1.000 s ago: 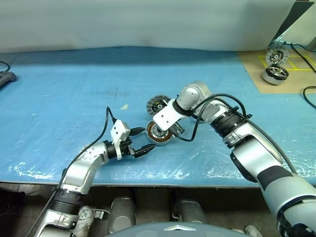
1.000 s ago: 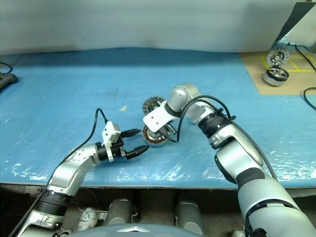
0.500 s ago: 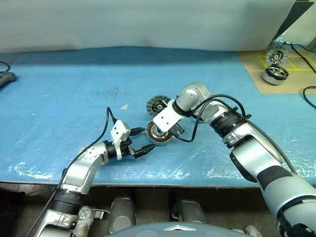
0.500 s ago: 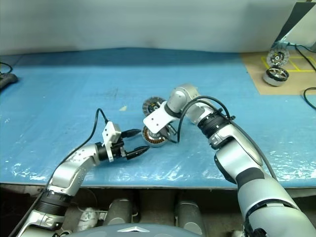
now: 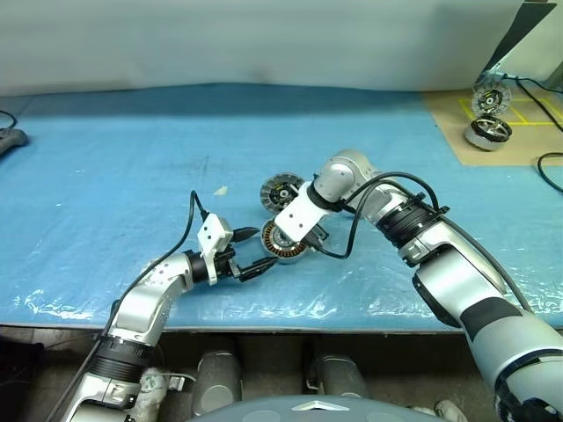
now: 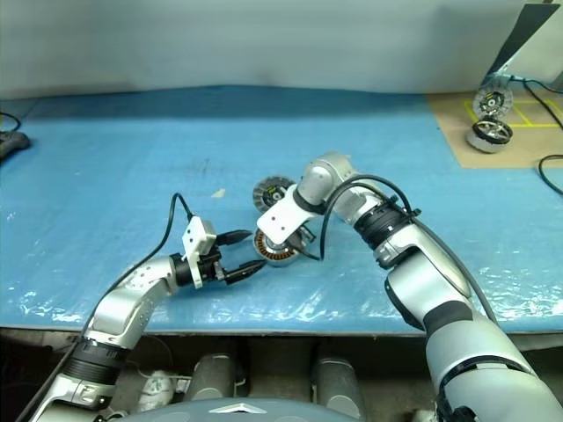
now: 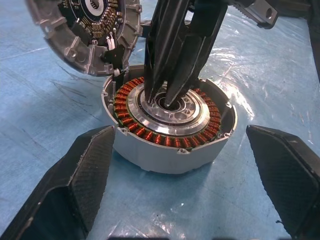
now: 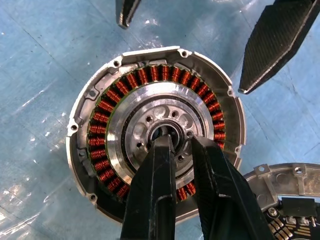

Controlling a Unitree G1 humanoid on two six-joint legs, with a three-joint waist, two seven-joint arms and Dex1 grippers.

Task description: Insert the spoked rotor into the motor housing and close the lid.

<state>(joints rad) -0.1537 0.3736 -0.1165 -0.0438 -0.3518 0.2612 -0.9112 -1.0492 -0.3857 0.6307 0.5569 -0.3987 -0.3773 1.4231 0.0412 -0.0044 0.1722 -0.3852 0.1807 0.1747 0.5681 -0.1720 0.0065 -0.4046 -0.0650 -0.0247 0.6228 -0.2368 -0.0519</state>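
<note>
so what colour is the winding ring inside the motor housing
Copper-orange, with reddish coils, circling the silver hub of the motor housing. It shows best in the right wrist view.

Right gripper (image 7: 170,97) blocks motor housing (image 7: 170,150) centre (seemingly).

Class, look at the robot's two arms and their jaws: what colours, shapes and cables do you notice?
Both arms are rounded silver-grey shells with black ribbed bands at the joints. Each wrist carries a white block with a black cable looping back along the arm. The left gripper and right gripper each end in two tapering black fingers, with a fine woven texture on the left ones.
</note>
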